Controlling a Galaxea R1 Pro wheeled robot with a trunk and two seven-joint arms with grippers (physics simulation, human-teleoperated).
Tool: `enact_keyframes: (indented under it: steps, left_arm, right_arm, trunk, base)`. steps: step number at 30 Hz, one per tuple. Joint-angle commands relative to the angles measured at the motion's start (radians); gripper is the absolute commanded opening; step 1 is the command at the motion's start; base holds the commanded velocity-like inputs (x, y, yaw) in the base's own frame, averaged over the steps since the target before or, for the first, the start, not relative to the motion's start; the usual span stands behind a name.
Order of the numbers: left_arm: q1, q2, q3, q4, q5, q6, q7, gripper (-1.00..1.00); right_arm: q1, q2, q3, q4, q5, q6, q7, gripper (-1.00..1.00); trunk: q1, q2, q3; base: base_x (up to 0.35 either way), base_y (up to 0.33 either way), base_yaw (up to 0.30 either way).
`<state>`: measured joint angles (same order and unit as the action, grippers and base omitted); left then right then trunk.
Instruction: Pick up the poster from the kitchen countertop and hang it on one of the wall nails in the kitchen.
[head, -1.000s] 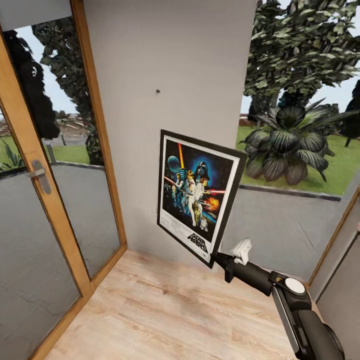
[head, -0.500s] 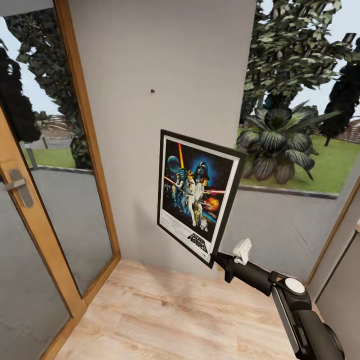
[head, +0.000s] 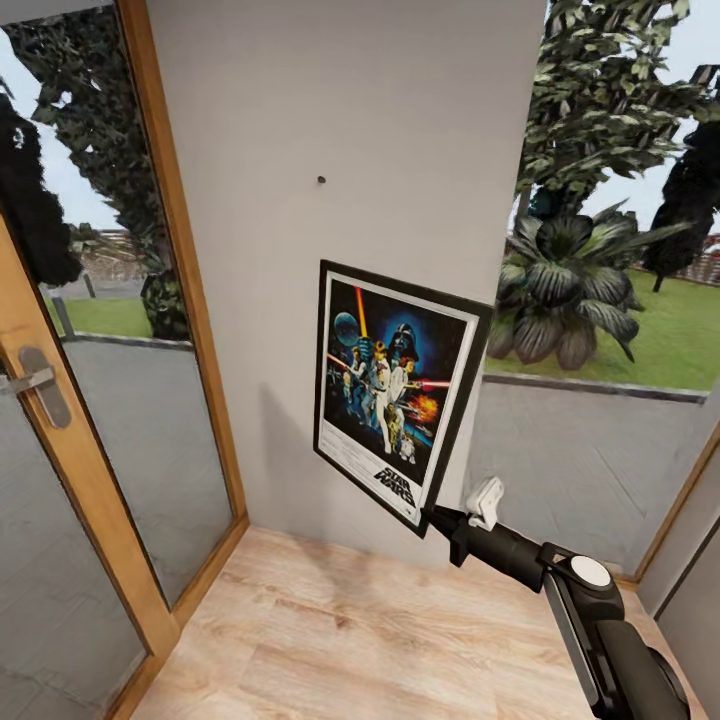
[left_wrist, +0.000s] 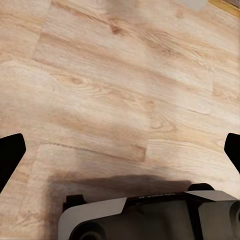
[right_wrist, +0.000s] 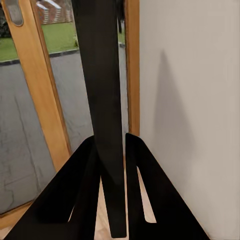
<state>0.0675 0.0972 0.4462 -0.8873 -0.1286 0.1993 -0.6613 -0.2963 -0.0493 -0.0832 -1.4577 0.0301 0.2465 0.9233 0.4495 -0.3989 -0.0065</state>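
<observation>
Pale wood floor lies under the left gripper, fingers spread apart. Mid-wall, a nail sits above the poster, probably light and rigid, which the right gripper clamps edge-on by its lower corner.

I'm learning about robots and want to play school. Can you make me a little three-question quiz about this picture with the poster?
1. True or false: the poster already hangs on the nail.
2. Which gripper holds the poster? A) left gripper B) right gripper
3. Fill in: the nail sits ____ the poster on the grey wall.

Key: 1. False; it is held by its lower corner, below the nail. 2. B. 3. above.
</observation>
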Motion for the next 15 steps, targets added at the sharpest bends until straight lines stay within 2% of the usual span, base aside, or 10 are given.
enact_keyframes:
  steps: [1,10,15]
  left_arm:
    - [0.000,-0.001,0.003,-0.002,-0.005,0.006,-0.006,1.00]
    - [0.000,-0.001,0.004,-0.002,-0.004,0.006,-0.007,1.00]
    - [0.000,0.001,0.005,-0.002,-0.004,0.006,-0.007,1.00]
  right_arm:
    - [-0.001,0.000,-0.002,-0.001,0.001,0.009,0.007,-1.00]
    - [-0.018,-0.003,-0.002,-0.005,0.000,0.023,0.045,-1.00]
    - [-0.095,-0.014,-0.002,-0.009,0.000,0.120,0.122,-1.00]
  trunk:
    - [0.001,-0.001,-0.001]
    - [0.001,-0.001,-0.001]
    - [0.001,-0.001,-0.001]
  base:
    - [0.014,0.015,0.000]
    - [0.001,0.001,0.000]
    - [0.000,0.000,0.000]
